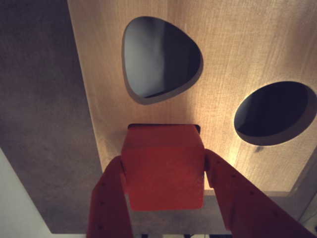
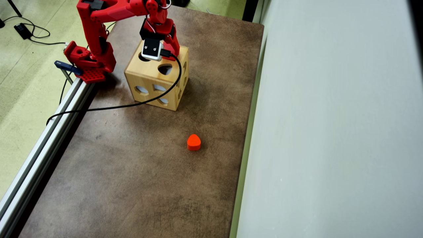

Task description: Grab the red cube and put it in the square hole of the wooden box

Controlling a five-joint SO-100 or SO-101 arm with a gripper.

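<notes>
The hand (image 1: pixel 166 171) is clamped on the red cube (image 1: pixel 163 166), directly over the wooden box's (image 1: pixel 247 49) square hole (image 1: pixel 163 126).

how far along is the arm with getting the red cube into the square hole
Done: the red cube is picked up, clamped in the gripper. In hand: it hangs over the wooden box, right at the square hole, which it mostly hides. Left: lowering it in and releasing.
</notes>
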